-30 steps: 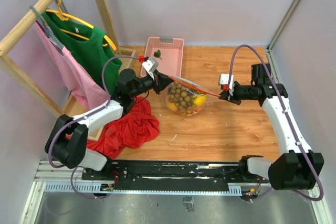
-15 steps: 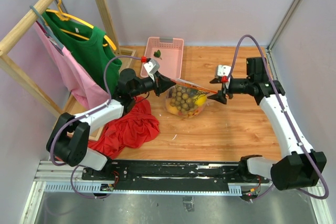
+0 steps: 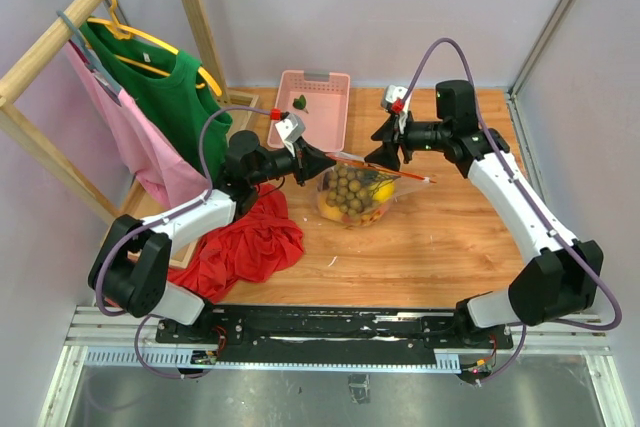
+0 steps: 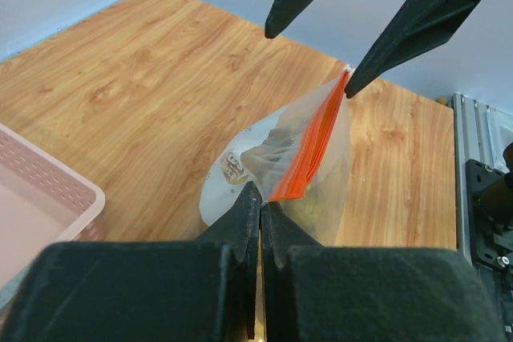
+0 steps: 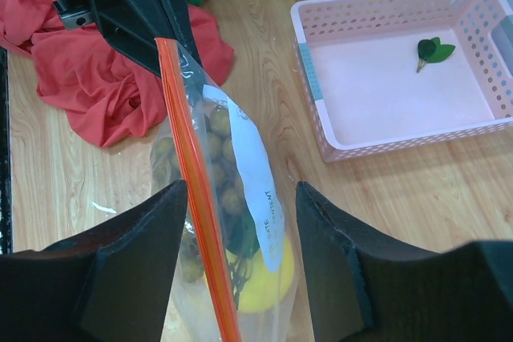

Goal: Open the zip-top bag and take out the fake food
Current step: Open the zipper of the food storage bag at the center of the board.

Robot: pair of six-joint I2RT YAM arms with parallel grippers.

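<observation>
Bag (image 3: 352,195) sits mid-table, just in front of the pink basket (image 3: 325,119). Its bottom is on the wood and its mouth is up, w/ the orange zip strip (image 3: 385,169) running L-to-R along the top. The zip looks shut in the R wrist view. Inside is the fake fruit (image 3: 345,187), mostly a tan-brown bunch of small balls, plus a yellow lemon (image 3: 380,190) toward the R end. L gripper (image 3: 322,159) is closed tight on the bag's L top corner, right at the end of the strip. Its own cam shows the L gripper (image 4: 260,202) w/ no gap betw. the fingers and plastic caught there. R gripper (image 3: 388,150) hovers over the strip, fingers spread wide, holding nothing. Its own cam shows the R gripper (image 5: 240,186) straddling the strip w/ clear space only on the right side. In the L wrist view one R fingertip (image 4: 373,62) sits just at the strip's far end; can't tell if it touches. Basket holds a small green leaf (image 3: 300,102). Red cloth (image 3: 250,242) lies crumpled L of the bag, under the L arm. At far L, a wooden rack (image 3: 60,32) has a green shirt (image 3: 165,87) and a pink top (image 3: 130,142) on hangers.
</observation>
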